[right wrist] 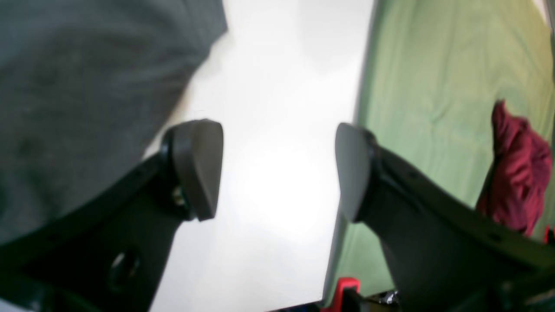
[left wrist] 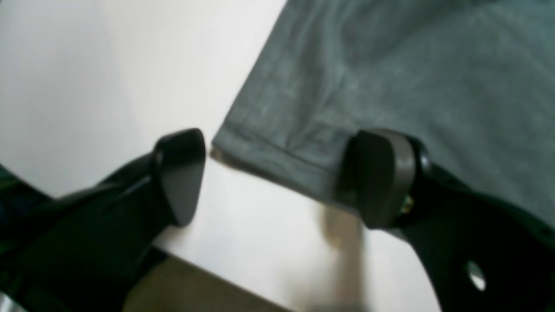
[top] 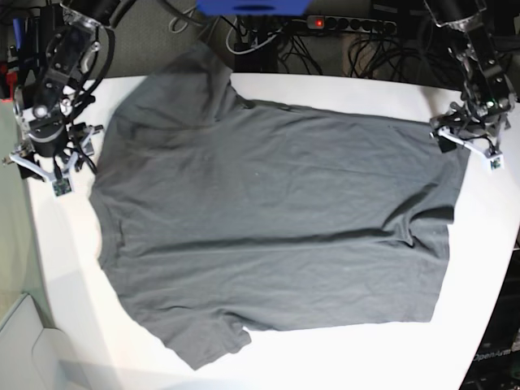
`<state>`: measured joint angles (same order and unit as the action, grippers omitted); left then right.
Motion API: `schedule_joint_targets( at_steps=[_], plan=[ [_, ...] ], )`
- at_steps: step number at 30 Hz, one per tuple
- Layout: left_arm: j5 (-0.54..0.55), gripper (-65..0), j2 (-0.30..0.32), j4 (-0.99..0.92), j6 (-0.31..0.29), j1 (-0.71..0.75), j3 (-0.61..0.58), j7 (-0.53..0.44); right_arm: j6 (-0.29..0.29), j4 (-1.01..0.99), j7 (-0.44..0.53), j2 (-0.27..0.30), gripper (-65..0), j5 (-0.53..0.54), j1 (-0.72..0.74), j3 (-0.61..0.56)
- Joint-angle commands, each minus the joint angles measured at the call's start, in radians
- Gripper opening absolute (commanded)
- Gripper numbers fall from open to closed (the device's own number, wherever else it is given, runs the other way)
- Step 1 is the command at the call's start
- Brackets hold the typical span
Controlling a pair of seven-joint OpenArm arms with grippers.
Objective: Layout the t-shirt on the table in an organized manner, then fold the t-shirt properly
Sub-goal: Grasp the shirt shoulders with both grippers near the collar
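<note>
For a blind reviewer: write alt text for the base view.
A dark charcoal-grey short-sleeved cloth t-shirt lies spread flat on a large white matte table. The left gripper hovers at its right edge and the right gripper at its left, both open.

The worktop point(top: 475, 268) is white, smooth and matte, with a curved edge at the lower right of the base view. One item lies directly on it: a dark charcoal-grey short-sleeved t-shirt point(top: 268, 219), spread flat and covering most of the surface. In the base view the shirt's neck end lies to the left and its hem to the right, with one sleeve toward the top edge and the other toward the bottom. The cloth shows shallow wrinkles running across the body. Bare white surface remains along the left side, the bottom and the right. The upper sleeve reaches the far edge of the worktop.
</note>
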<state>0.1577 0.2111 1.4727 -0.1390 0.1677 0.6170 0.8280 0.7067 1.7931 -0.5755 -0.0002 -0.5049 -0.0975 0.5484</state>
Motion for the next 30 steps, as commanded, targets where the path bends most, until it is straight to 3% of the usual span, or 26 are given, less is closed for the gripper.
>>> schedule_joint_targets(
  at_steps=[1,8,10,13,17,21,30],
  plan=[
    [-0.008,-12.9,0.014,-0.005,0.0,-0.007,0.002,-0.011,-0.009,0.018,0.019,0.009,-24.0,0.004,0.012,0.012],
    [-0.008,-15.1,0.014,-0.079,-0.001,-0.01,-0.001,-0.049,-0.009,0.02,0.019,0.009,-24.0,0.004,0.012,0.075],
    [-0.008,-23.1,0.014,-0.077,-0.001,-0.009,-0.001,-0.045,-0.009,0.02,0.018,0.007,-23.9,0.004,0.008,0.08],
    [-0.008,-40.7,0.014,-0.074,-0.001,-0.007,-0.001,-0.04,-0.009,0.027,0.018,0.006,-23.9,0.005,-0.037,0.065],
    [-0.008,-63.2,0.014,-0.071,-0.001,-0.007,-0.001,-0.039,-0.009,0.064,0.016,-0.045,-23.9,0.005,-0.08,0.035],
    [-0.007,-64.2,0.007,-0.07,-0.001,0.006,-0.001,-0.023,-0.009,0.1,0.016,-0.106,-23.8,0.005,-0.121,0.031],
    [-0.008,-64.9,0.006,-0.033,-0.001,0.011,-0.049,0.009,-0.009,0.123,0.016,-0.111,-23.5,0.005,-0.238,-0.092]
  ],
)
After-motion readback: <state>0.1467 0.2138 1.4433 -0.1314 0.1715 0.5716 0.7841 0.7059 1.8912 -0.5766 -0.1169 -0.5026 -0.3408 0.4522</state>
